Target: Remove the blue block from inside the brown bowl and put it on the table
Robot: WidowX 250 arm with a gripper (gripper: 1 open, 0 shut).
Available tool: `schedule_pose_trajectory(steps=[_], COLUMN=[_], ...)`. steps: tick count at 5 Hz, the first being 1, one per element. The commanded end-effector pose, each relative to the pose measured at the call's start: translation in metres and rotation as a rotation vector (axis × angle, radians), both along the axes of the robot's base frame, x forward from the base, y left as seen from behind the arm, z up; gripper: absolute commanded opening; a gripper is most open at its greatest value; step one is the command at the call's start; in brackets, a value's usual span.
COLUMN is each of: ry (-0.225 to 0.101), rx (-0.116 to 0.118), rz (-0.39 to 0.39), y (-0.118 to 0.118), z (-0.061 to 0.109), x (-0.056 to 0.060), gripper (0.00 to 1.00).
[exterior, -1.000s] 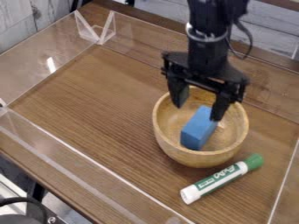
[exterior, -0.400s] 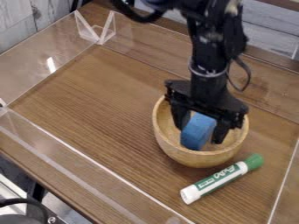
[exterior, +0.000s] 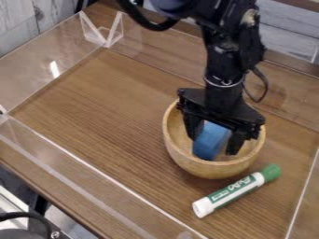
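**Downward-pointing end effector straddling the blue block inside the brown bowl**

Centrally, the brown bowl (exterior: 214,142) serves as the reference landmark; it rests on the wood-grain surface (exterior: 100,103), toward the right side of the view. Inside the bowl, leaning against its near-left inner wall, stands the blue block (exterior: 210,141), tilted rather than flat, with its top reaching about the level of the rim.

The black arm (exterior: 228,47) descends from above and behind the bowl, its last segment close to vertical over the bowl's interior. Its wrist carries a black crossbar just above the rim, from which two dark fingers (exterior: 189,119) reach down into the cavity. The end effector (exterior: 214,138) points straight down with its jaws spread wide, one finger on each side of the block. Whether either finger touches the block cannot be told from this view; the block's faces remain visible between them, and no grip is evident.

Outside the bowl, in front of it and to its right, a white marker with a green cap (exterior: 237,190) lies on the surface, well clear of the rim. Clear plastic walls (exterior: 37,149) border the surface to the left of the bowl and behind it.
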State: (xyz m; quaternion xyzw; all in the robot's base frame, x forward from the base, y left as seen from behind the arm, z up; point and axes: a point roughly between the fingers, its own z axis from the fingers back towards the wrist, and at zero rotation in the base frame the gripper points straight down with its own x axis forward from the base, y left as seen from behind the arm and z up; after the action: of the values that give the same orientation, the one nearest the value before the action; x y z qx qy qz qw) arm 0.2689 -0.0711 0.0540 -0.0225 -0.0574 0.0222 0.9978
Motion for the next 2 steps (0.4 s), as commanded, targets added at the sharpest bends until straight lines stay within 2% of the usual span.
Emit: schedule_pose_trajectory(steps=[1, 2], ry=[-0.016, -0.018], rx=[-0.001, 0.011], rz=[-0.008, -0.020], y=[-0.0047, -0.0046], z=[-0.0021, -0.0036], x=[0.0029, 0.0056], gripper=[1.00, 0.00])
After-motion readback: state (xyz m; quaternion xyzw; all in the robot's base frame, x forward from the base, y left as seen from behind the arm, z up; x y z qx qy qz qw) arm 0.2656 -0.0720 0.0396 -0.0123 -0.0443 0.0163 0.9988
